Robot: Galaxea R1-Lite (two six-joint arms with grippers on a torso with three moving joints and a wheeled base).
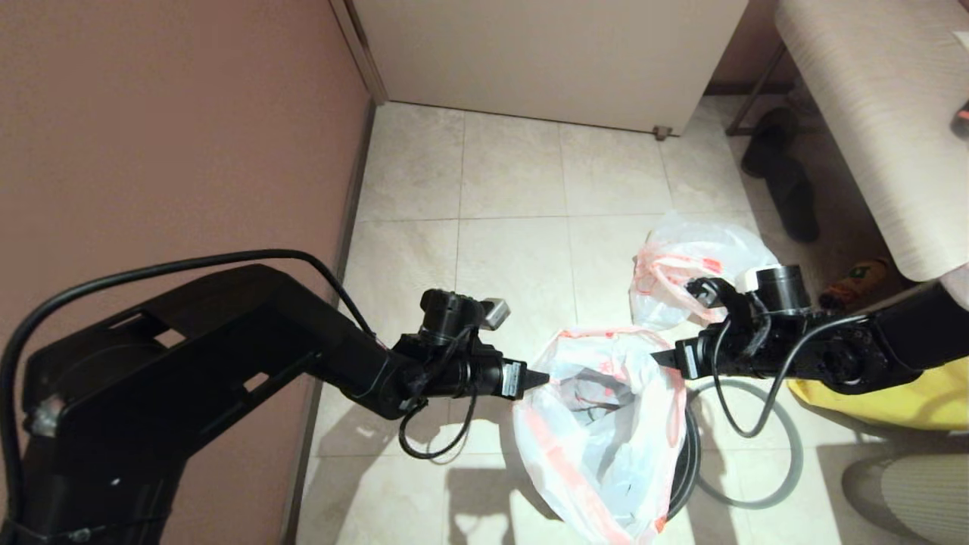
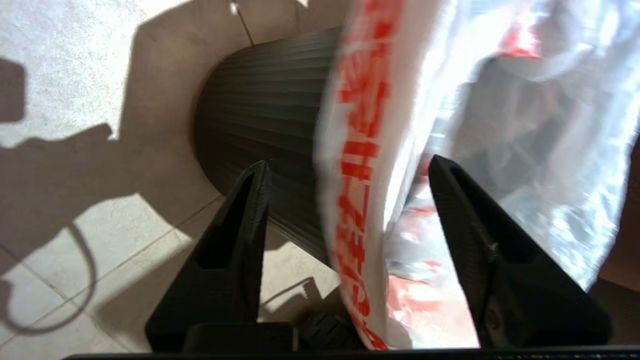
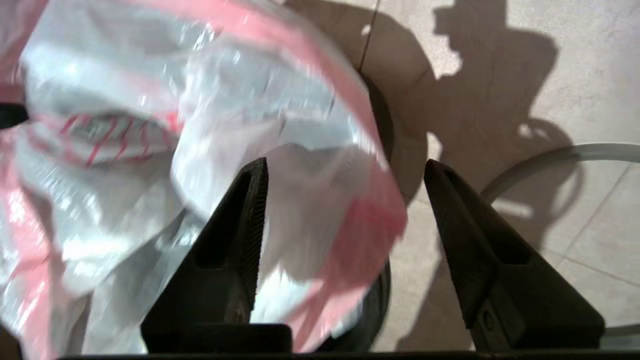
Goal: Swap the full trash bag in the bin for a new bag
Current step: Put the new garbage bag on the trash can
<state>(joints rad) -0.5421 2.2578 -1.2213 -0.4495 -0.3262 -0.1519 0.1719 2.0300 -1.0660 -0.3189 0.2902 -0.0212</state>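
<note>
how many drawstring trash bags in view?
2. The new bag sits draped in the bin, between the open left gripper and right gripper. The full trash bag lies on the floor behind.

New bag (image 1: 606, 424) droops open-mouthed over the black bin (image 1: 685, 462), pink hem loose; grey hoop (image 1: 787, 469) flat on the floor beside; full bag (image 1: 681, 272) slumped behind.

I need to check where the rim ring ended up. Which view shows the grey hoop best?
The head view: the grey plastic hoop lies flat on the tiled floor beside the round black bin, most of its circle visible. The right wrist view catches only an arc; the left wrist view shows none.
</note>
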